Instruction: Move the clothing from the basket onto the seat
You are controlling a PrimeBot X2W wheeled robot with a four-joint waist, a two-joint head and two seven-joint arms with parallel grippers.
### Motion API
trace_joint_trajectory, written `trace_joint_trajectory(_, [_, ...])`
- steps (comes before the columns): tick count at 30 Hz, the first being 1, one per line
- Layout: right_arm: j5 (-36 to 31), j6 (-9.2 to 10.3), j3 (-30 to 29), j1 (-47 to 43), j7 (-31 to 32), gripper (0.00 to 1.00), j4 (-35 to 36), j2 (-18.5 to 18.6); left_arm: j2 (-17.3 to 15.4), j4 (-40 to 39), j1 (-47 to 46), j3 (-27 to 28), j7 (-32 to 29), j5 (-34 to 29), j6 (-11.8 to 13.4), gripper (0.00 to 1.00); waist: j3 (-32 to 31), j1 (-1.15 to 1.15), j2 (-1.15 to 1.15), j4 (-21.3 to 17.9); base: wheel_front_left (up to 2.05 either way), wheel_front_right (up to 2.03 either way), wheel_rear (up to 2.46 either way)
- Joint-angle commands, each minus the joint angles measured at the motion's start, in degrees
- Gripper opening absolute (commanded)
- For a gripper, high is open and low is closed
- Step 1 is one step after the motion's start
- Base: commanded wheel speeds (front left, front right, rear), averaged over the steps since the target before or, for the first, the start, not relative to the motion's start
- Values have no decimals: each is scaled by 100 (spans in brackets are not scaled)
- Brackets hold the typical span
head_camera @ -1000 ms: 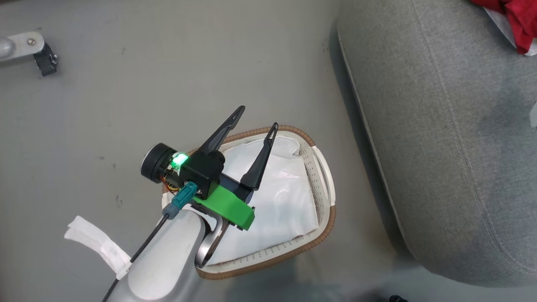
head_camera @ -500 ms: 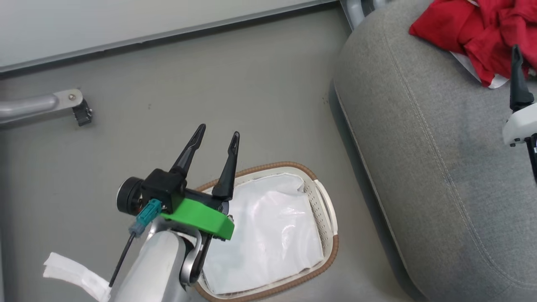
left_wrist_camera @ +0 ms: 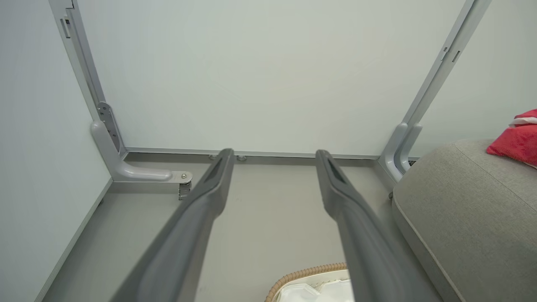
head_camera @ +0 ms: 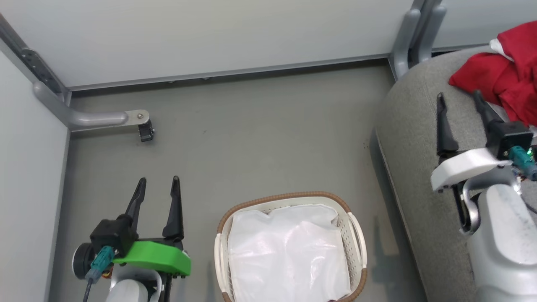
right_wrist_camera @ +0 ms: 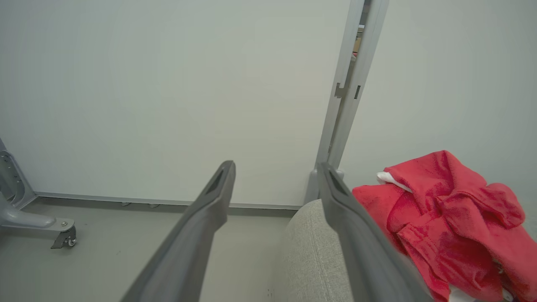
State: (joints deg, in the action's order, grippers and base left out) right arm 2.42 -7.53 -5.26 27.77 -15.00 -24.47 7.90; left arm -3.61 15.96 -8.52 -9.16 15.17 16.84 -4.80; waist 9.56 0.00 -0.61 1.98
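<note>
Red clothing point(head_camera: 501, 86) on woven seat point(head_camera: 413, 138)

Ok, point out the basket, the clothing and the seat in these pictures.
basket point(head_camera: 289, 195): head view, on the brown woven rim at its far side.
clothing point(head_camera: 482, 77): head view, on the left part of the red fabric heap.
seat point(head_camera: 409, 167): head view, on bare grey upholstery near its left edge.

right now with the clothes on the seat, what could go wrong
The clothing sits heaped near the rounded far end of the seat, so it might slide off. The open fingers of the right gripper hang close beside it; a careless move could snag the fabric. The crumpled liner of the basket could hide a leftover piece.
</note>
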Motion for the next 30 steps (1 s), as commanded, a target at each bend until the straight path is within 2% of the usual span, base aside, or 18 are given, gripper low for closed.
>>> trace_joint_trajectory(1, [-61, 8, 30, -230, -26, 100, 101, -124, 19, -31, 182, 113, -4, -39, 26, 100, -345, 0, 61, 301, 0, 0, 0])
trace_joint_trajectory(7, [49, 8, 64, -965, -26, 100, 492, -466, 50, -99, 646, 426, -5, -82, 2, 100, -611, 0, 61, 357, 0, 0, 0])
trace_joint_trajectory(11, [496, 8, 275, -1529, -26, 100, 655, -493, 61, -129, 885, 532, -4, -49, -30, 100, -782, 0, 61, 377, 0, 0, 0])
trace_joint_trajectory(17, [627, 8, 525, -2217, -26, 100, 860, -491, 70, -204, 1157, 607, -4, -15, -79, 100, -908, 0, 61, 326, 0, 0, 0])
trace_joint_trajectory(30, [553, 8, 628, -2500, -26, 100, 1039, -490, 72, -193, 1297, 552, -4, 124, -34, 100, -945, 0, 61, 256, 0, 0, 0])
